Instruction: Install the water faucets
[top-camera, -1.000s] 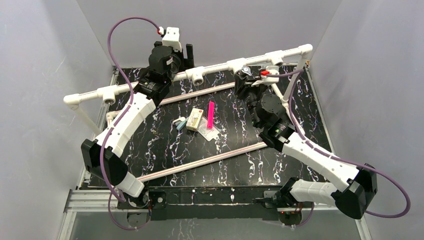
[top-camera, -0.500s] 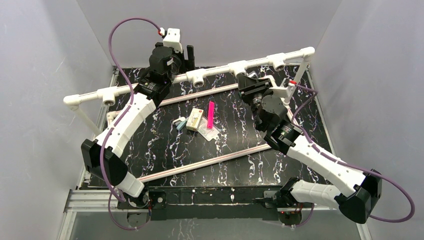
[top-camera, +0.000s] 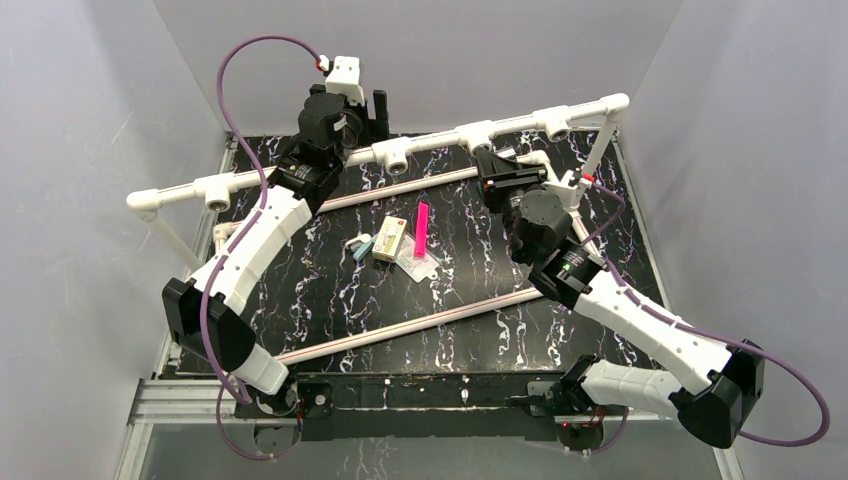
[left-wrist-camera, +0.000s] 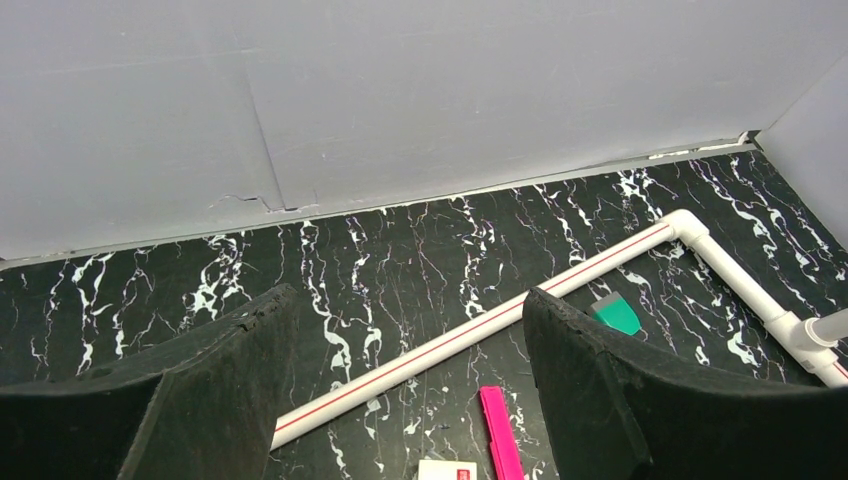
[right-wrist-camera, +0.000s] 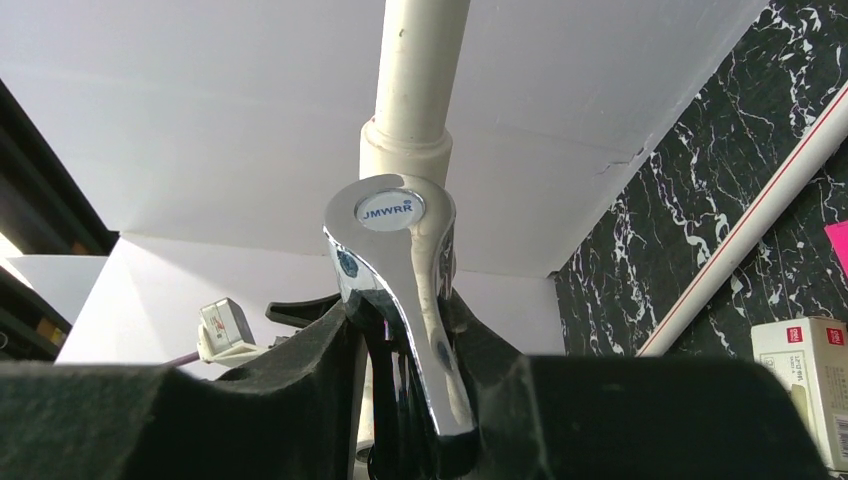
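While the left gripper (left-wrist-camera: 405, 330) hangs spread wide and empty over the table's (left-wrist-camera: 420, 250) far edge, a small box (top-camera: 389, 239) lies mid-table. The right gripper (right-wrist-camera: 410, 340) clamps the faucet (right-wrist-camera: 395, 250) right by the white pipe (right-wrist-camera: 415, 70).

Plain grey-white walls (top-camera: 450, 60) enclose a black marble-patterned tabletop (top-camera: 330, 290) under even light.

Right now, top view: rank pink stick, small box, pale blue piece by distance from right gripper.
From the right gripper, shut on the faucet:
1. pink stick, mid-table, to its left.
2. small box, just left of the stick.
3. pale blue piece, farthest left.
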